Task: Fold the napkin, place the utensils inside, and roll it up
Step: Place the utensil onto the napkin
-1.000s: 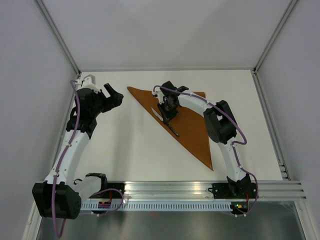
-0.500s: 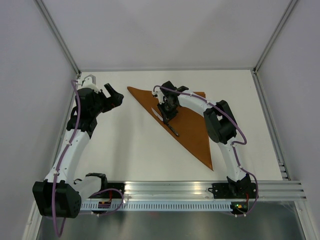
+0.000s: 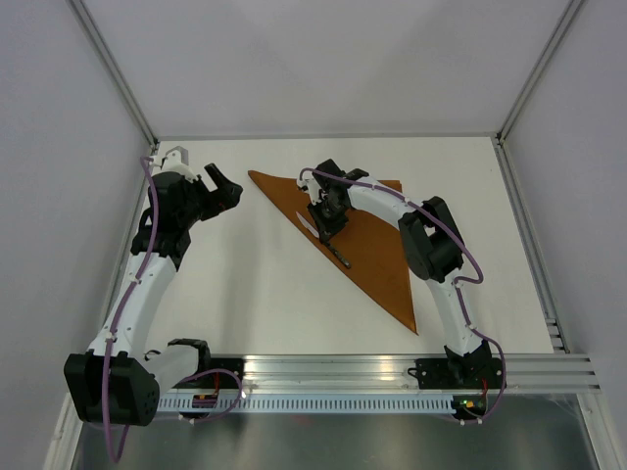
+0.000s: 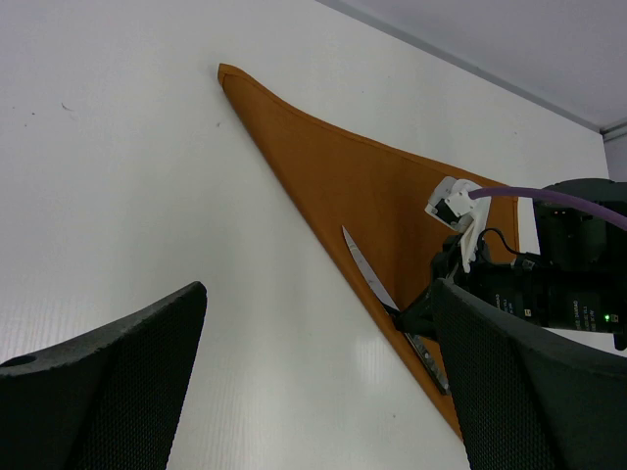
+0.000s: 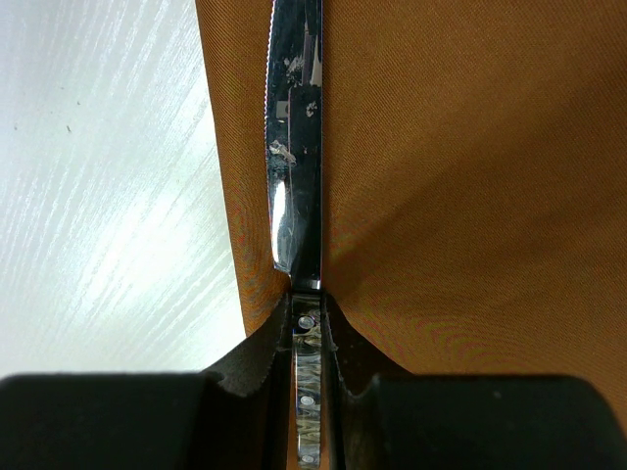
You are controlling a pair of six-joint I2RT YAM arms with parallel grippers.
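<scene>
A: Napkin spot?
B: Plain rust-orange fabric napkin (image 3: 377, 245), folded into a triangle, flat toward the far edge of the white tabletop (image 3: 255, 284), right of middle. Long folded edge slanting from the far edge down toward the near-right corner.
A: Utensils?
B: Only one seen: slim grey metal knife (image 5: 297, 147), on the cloth just inside that long edge, parallel to it.
A: Pincers?
B: Right gripper (image 3: 329, 231) narrow, clamped on the knife where blade meets handle. Left gripper (image 3: 225, 187) spread wide, holding nothing, hovering near the far-left corner, apart from the cloth.
A: Tips for the step?
B: Probably placing. Set knife flat, parallel to the fold, fully on cloth, no overhang. Open gently, then lift straight up to avoid dragging fabric.
</scene>
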